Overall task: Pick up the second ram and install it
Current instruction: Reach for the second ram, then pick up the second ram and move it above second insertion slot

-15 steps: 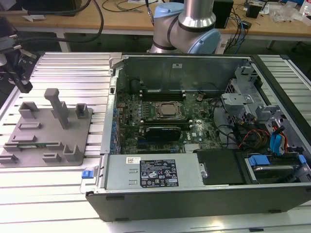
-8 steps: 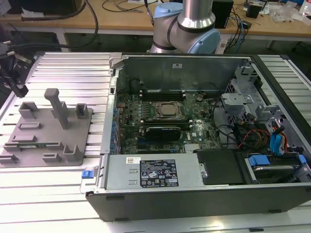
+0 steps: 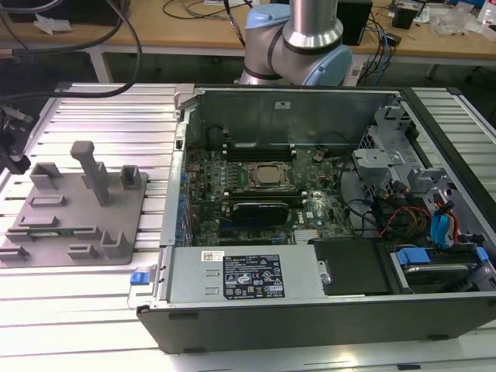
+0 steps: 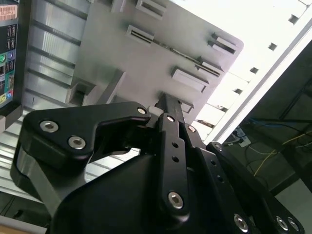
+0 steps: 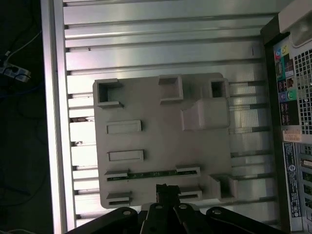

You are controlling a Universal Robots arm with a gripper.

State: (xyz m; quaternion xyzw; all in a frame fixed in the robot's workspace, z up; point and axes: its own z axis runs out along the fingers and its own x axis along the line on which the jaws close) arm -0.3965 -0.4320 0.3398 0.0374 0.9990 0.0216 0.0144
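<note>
The second ram (image 5: pixel 151 174) was seen only as a thin green edge, sunk in a slot of the grey fixture (image 5: pixel 156 122); its chips could not be made out. The gripper (image 5: pixel 166 188) was held well above it, its body cut off at the frame, its fingers drawn together with nothing between them. In the exterior view the fixture was set at nine o'clock from the open computer case (image 3: pixel 182 155), with bare ribbed table (image 3: pixel 101 116) seen around its edges.

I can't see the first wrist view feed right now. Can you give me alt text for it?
The gripper hangs above a grey fixture plate on the ribbed metal table, well above the second ram, a thin stick lying in its holder. The computer case stands beside the plate.
</note>
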